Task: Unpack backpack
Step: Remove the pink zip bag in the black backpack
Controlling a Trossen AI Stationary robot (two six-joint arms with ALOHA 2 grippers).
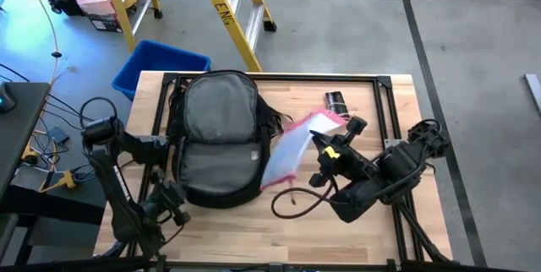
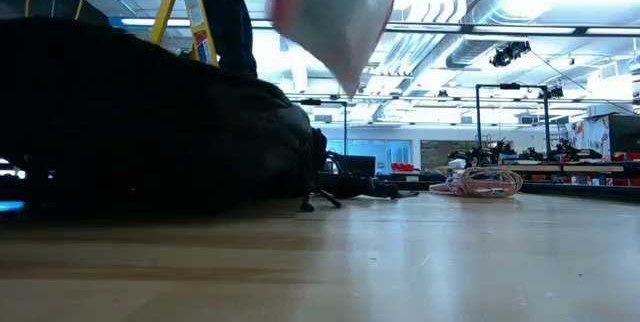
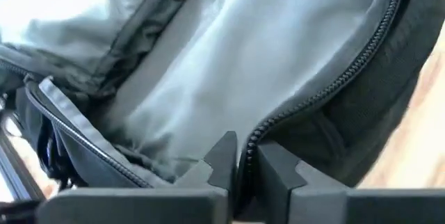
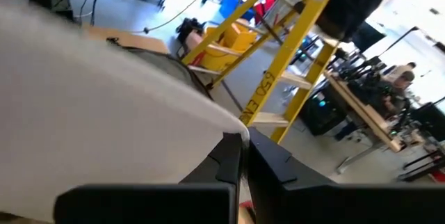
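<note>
Backpack (image 1: 218,137): lies flat on the counter (image 1: 355,225), opened side up, toward the counter's left half; its main zip stands open, showing the pale grey lining (image 3: 229,64).
Left gripper (image 3: 240,165): at the backpack's near left corner, at the open zip edge; the fingers (image 3: 221,156) stand only a little apart with the zipper seam running between them; whether they pinch it cannot be told.
Pouch (image 1: 296,149): clear with a pink edge, just right of the backpack and hanging in the air above the counter; in the low view it dangles clear of the wood.
Right gripper (image 4: 242,156): right of the backpack, closed on the pouch's edge, holding it up.
Small dark cylinder (image 1: 336,100): on the counter, right of the backpack toward the far edge.
Blue bin (image 1: 161,65): on the floor beyond the backpack's far left corner.
Yellow ladder (image 1: 232,10): on the floor beyond the backpack.
</note>
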